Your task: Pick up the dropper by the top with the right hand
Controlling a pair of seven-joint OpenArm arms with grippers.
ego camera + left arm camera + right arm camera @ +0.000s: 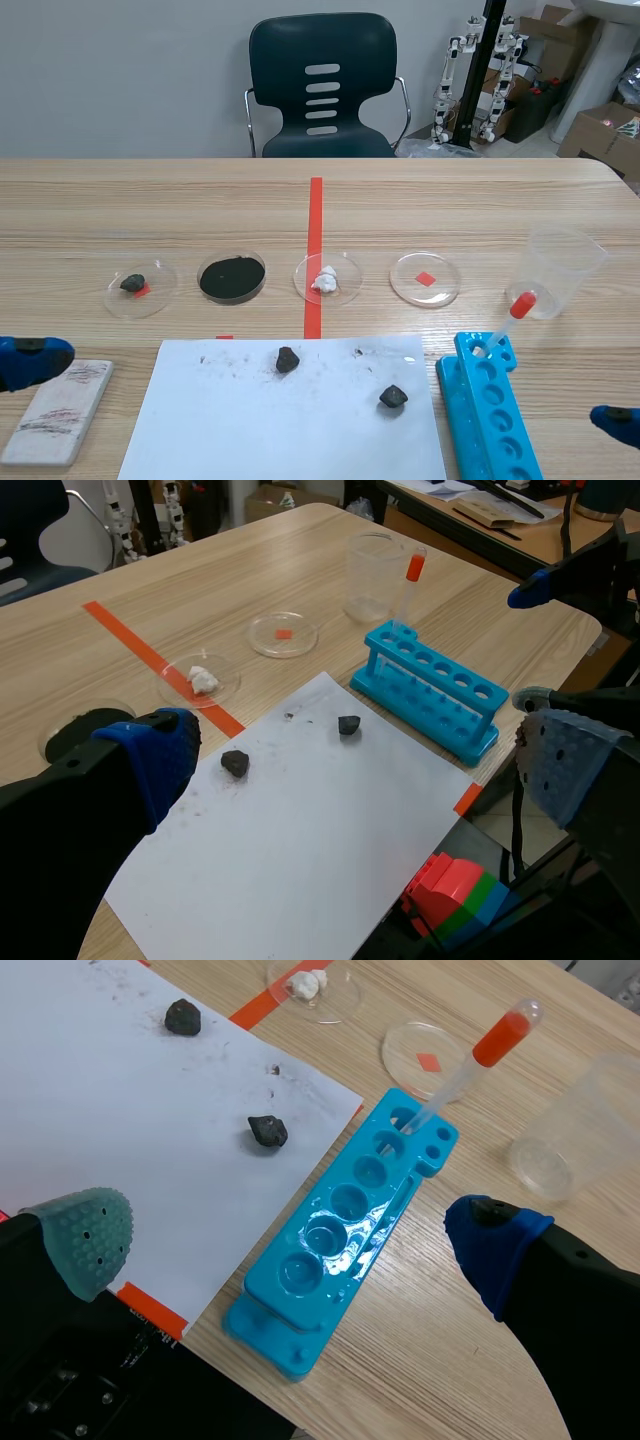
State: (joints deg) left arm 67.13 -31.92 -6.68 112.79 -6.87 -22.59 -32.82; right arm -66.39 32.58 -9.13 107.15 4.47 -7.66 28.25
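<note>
Scene view: a blue rack [487,410] with a row of round holes lies on a wooden table [480,200]. The dropper [507,322], a clear tube with a red bulb, stands tilted in the rack's farthest hole. Its bulb is uppermost and leans toward a clear plastic cup [565,265] just beyond the rack. Just left of the rack lies a white paper sheet [250,430] carrying two dark stones [393,397], one near the rack and one farther off. Beyond the rack and to its left, four shallow clear dishes [445,285] sit in a row. The dish nearest the rack shows only a red mark, and the next ones hold a white lump, black powder and a dark stone. A grey slab [58,410] lies well left of the rack, past the paper. The right gripper [615,422] shows one blue tip near the rack's right side, and the left gripper [35,360] sits well to the rack's left.

Left wrist view: the left gripper [357,760] has its fingers spread wide and holds nothing. It hangs left of the paper sheet, with the rack ahead of it. The dropper stands at the rack's end beside the cup.

Right wrist view: the right gripper [290,1240] has its fingers spread wide with nothing pinched. The rack lies below, between the two fingers. The dropper stands ahead at the rack's far end, apart from both pads.
</note>
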